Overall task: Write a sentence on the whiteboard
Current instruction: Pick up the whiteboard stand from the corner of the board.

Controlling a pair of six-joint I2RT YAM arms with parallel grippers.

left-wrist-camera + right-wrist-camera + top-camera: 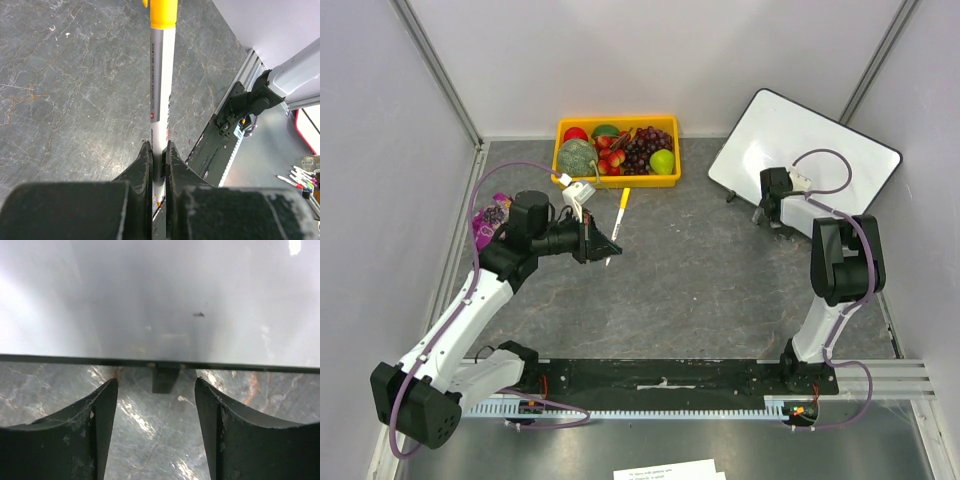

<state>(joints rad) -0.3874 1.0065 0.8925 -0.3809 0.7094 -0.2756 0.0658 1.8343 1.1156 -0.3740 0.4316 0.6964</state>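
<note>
— Top external view: where do we find the whiteboard [820, 140]?
— We see it in the far right corner of the table [700, 270], turned at a slant to the table's edges, its glossy white face framed in thin black.
— And the right hand [767, 212]?
— We find it at the board's near edge. In the right wrist view the hand [156, 390] stands wide open, nothing between its two fingers [95, 425]. The board's black frame runs straight across just beyond the fingertips, lifted off the table on a small dark foot [165, 379]. We also make out one tiny dark mark [198, 315] on the white face.
— What has the left hand [598, 242] got?
— A marker [620, 212], white barrel and yellow cap. In the left wrist view we see the hand [159, 152] closed tight on the marker [162, 90] near its lower end, the capped end pointing towards the camera.
— Where over the table?
— Left of the middle, just short of the yellow fruit tray [617, 182] at the far edge. The capped end points towards the tray without touching it. The marker's lower end does not touch the table.
— Anything else?
— A purple packet [488, 222] near the left edge, beside the left arm.
</note>
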